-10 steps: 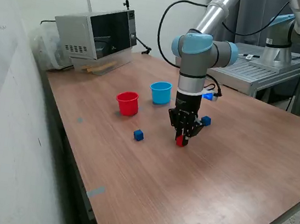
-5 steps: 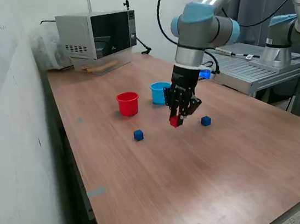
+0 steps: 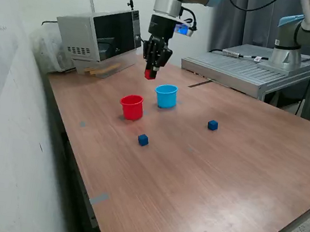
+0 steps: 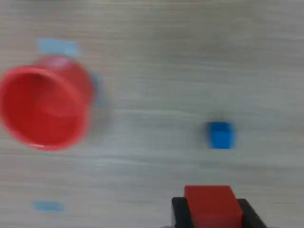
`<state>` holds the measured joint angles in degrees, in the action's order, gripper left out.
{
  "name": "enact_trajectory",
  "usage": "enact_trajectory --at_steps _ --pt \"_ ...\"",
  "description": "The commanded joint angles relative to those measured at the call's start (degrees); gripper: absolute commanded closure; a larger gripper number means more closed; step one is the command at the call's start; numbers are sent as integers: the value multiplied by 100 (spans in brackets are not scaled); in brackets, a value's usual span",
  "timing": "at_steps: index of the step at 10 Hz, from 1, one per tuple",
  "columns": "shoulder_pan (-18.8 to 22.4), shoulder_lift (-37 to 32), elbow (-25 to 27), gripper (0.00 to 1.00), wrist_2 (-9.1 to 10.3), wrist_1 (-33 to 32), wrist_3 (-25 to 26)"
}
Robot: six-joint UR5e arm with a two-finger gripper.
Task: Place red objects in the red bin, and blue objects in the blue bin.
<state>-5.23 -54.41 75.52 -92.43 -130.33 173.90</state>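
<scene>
High above the table (image 3: pixel 238 178), my gripper (image 3: pixel 151 74) pinched a red cube (image 3: pixel 149 74) between its fingers, clear of every surface. On the wrist view the cube (image 4: pixel 211 205) sat clamped between the two dark fingers (image 4: pixel 179 214). The red cup (image 3: pixel 132 107) stood upright on the table, open side up, with the blue cup (image 3: pixel 166 96) just beside it toward the exterior view's right. One blue cube (image 3: pixel 143 140) lay near the red cup; the other blue cube (image 3: pixel 212 125) lay well apart from both cups. A microwave (image 3: pixel 100 35) stood at the table's far edge.
</scene>
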Motion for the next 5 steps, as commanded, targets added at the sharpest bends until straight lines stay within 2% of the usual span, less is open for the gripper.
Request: enact_trajectory --at_steps 1,5 --pt "-777 184 -37 100 -65 43 -216" --pt "-866 817 -195 100 -74 -10 -216"
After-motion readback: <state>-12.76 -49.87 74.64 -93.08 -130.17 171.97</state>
